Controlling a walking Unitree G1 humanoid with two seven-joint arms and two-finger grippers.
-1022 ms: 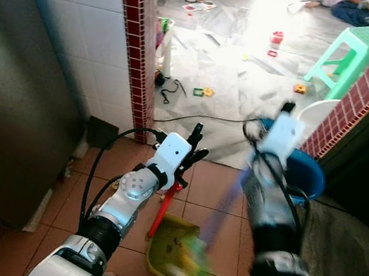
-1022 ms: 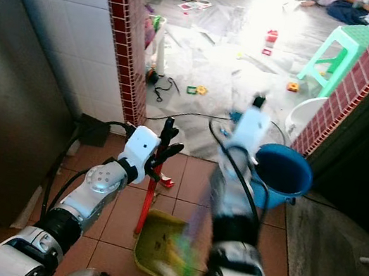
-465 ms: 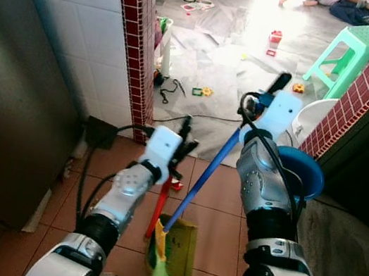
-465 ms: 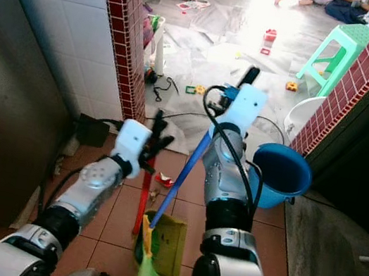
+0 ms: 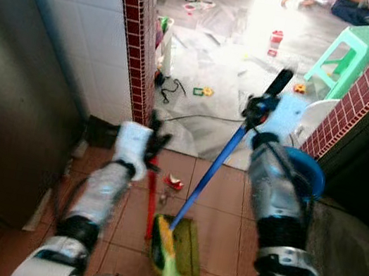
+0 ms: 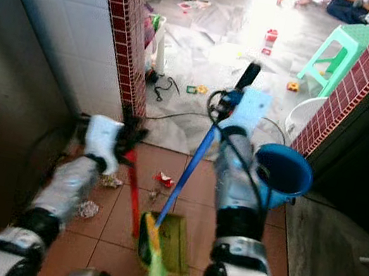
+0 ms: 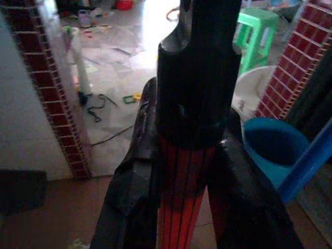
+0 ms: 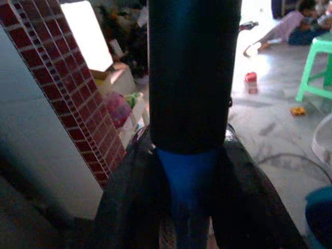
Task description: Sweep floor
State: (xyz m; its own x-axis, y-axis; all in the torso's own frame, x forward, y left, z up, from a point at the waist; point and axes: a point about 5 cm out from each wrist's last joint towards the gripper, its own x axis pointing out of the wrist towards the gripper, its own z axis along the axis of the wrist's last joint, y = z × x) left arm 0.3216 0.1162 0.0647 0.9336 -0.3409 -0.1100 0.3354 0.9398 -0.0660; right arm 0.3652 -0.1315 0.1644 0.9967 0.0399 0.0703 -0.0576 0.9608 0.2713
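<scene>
A blue-handled broom (image 6: 190, 164) is clamped by the right gripper (image 6: 228, 103); a green dustpan's red handle (image 6: 132, 197) is clamped by the left gripper (image 6: 128, 135); littered brown tiles (image 6: 255, 222) lie before a red brick wall edge (image 6: 120, 34).

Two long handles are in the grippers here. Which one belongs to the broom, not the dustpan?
The blue handle, held in the right gripper; it runs down to the yellow-green broom head. The red handle, in the left gripper, leads to the green dustpan.
</scene>
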